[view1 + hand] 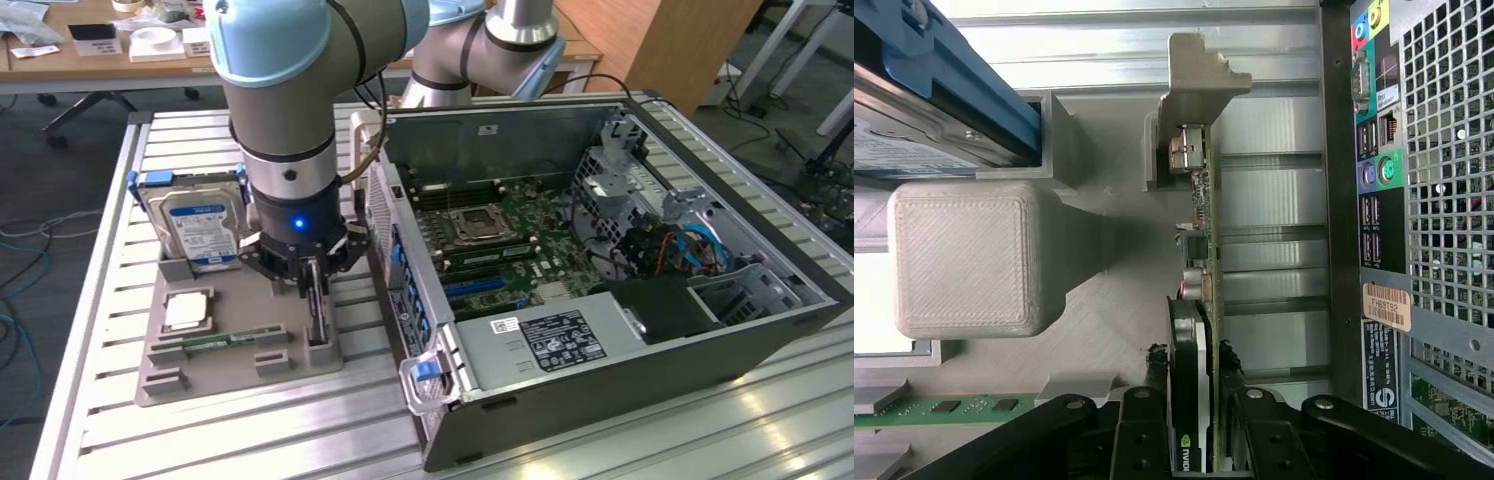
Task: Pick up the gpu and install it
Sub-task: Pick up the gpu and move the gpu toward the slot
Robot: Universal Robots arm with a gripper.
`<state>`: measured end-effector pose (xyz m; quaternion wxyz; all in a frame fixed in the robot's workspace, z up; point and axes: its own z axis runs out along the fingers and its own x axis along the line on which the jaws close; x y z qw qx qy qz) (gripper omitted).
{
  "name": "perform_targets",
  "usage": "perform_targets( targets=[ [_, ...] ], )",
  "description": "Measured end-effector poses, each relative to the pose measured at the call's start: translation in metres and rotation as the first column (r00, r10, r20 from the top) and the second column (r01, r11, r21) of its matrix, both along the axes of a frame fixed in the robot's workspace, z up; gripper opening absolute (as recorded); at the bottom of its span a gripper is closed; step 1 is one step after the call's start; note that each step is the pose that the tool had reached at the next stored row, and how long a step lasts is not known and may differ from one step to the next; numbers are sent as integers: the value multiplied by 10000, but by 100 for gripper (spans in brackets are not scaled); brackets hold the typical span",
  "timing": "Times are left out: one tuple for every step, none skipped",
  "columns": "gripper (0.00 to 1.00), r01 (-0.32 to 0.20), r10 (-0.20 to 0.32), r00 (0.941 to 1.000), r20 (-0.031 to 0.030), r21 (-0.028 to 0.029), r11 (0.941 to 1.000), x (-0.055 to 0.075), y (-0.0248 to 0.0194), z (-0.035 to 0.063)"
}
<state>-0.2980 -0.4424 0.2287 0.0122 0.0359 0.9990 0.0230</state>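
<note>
Grey tray (220, 350) holds the gpu (1201, 250) upright, tool (1197, 405) astride it.

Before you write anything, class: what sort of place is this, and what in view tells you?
Probably a robotics lab or workshop for computer assembly: a robot arm over a slatted metal bench, an open computer case, and a hard drive standing in a grey parts holder.

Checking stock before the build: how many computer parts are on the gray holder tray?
4: hard drive upright at the far end, processor lying flat, memory stick just nearer the camera, gpu on edge under the claw. The arm may hide others.
</note>
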Motion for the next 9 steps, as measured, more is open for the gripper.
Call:
perform_targets(
  targets=[
    [32, 0, 0, 10000, 0, 0, 10000, 0, 0, 0],
    [32, 0, 0, 10000, 0, 0, 10000, 0, 0, 0],
    [32, 0, 0, 10000, 0, 0, 10000, 0, 0, 0],
    [32, 0, 0, 10000, 0, 0, 10000, 0, 0, 0],
    [32, 0, 0, 10000, 0, 0, 10000, 0, 0, 0],
    [32, 1, -1, 10000, 0, 1, 10000, 0, 0, 0],
    [31, -1, 1, 10000, -2, 0, 10000, 0, 0, 0],
    [27, 0, 0, 10000, -1, 0, 10000, 0, 0, 0],
    [27, 0, 0, 10000, 0, 0, 10000, 0, 0, 0]
  ],
)
